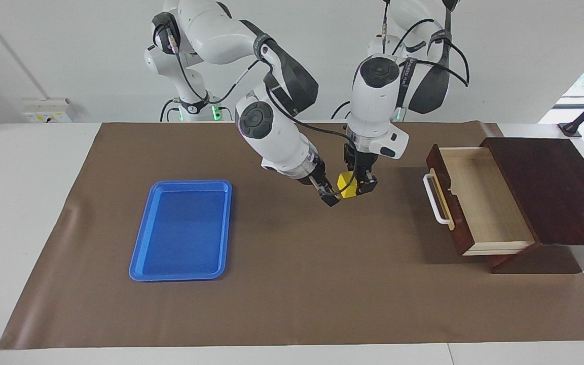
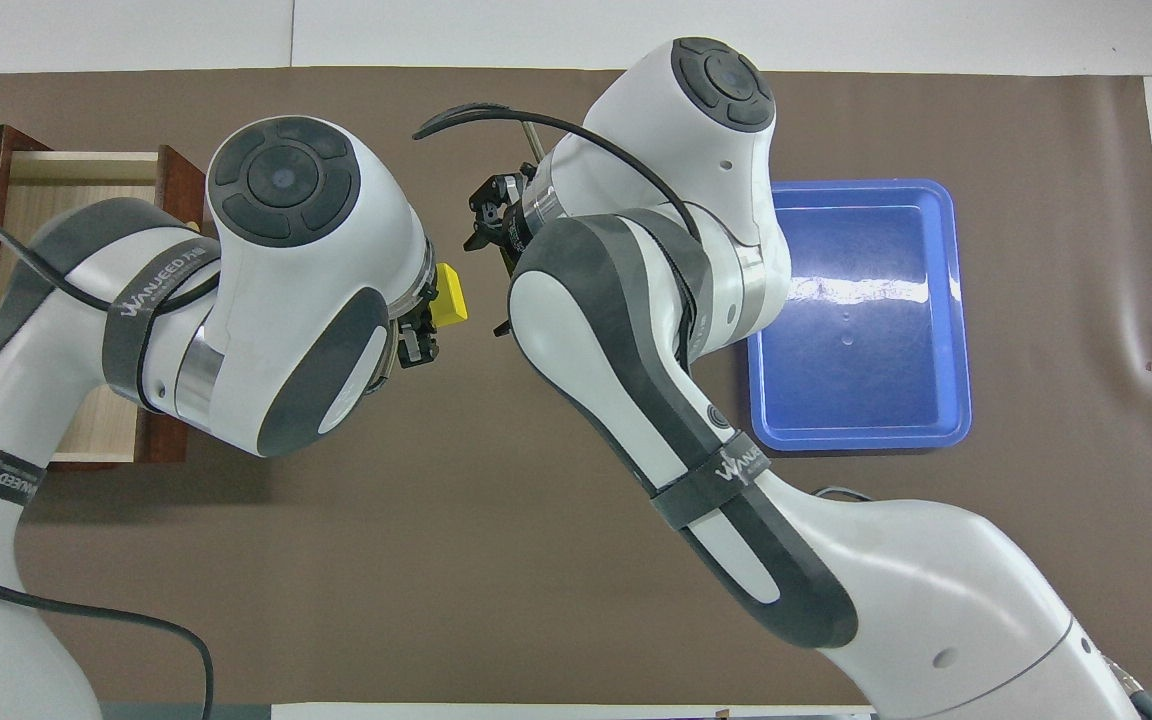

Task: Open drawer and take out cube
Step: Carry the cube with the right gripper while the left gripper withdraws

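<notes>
The blue tray [image 1: 180, 230] lies flat on the brown mat [image 1: 292, 304] that covers the tabletop [image 1: 18, 203], toward the right arm's end, well apart from the cube. The right tool [image 1: 330, 195] hangs in the air over the mat, its tip close to the cube; its fingers look spread, and they do not touch the block. The cube [image 1: 347, 184], small and yellow, is up off the mat, gripped by the left tool [image 1: 360, 185], which points down and is clamped on it. The drawer [image 1: 479, 203], at the left arm's end and well apart from the cube, stands pulled out of its dark wooden box [image 1: 550, 190], its pale inside bare and its white handle [image 1: 435, 198] turned toward the cube.
</notes>
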Tool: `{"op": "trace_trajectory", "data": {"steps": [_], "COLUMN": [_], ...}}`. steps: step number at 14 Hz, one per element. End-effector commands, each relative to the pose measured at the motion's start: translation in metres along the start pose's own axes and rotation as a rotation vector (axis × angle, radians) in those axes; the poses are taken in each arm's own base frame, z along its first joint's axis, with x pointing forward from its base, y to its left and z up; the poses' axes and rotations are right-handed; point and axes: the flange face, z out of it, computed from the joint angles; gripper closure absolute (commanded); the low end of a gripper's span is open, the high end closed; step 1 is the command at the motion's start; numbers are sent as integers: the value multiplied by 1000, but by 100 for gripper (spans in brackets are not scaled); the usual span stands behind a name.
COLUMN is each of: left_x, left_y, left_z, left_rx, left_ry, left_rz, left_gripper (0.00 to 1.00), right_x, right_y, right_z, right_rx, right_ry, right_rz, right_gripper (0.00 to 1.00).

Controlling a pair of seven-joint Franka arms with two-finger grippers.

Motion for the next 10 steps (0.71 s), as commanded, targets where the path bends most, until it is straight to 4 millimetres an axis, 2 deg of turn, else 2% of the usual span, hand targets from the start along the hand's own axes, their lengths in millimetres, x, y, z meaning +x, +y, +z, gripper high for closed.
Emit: {"op": "trace_trajectory", "data": {"steps": [1,8,10], "left_x": [3,4,4], "left_y": [0,0,0], "left_z": [1,3,4], "left_rx": [-4,-2,-3], "left_ry": [-15,-15,-14], "left_rz": [-4,-6,-5], "left_gripper": [100,100,100], "right_x": [-6,-19,-28], "right_y": [-7,-2,2], "right_z": [3,8,15], "right_rx": [2,-12,-21], "right_ry": [2,-1,-2], "right_rz": [15,29,23], "right_gripper": [7,8,8]}}
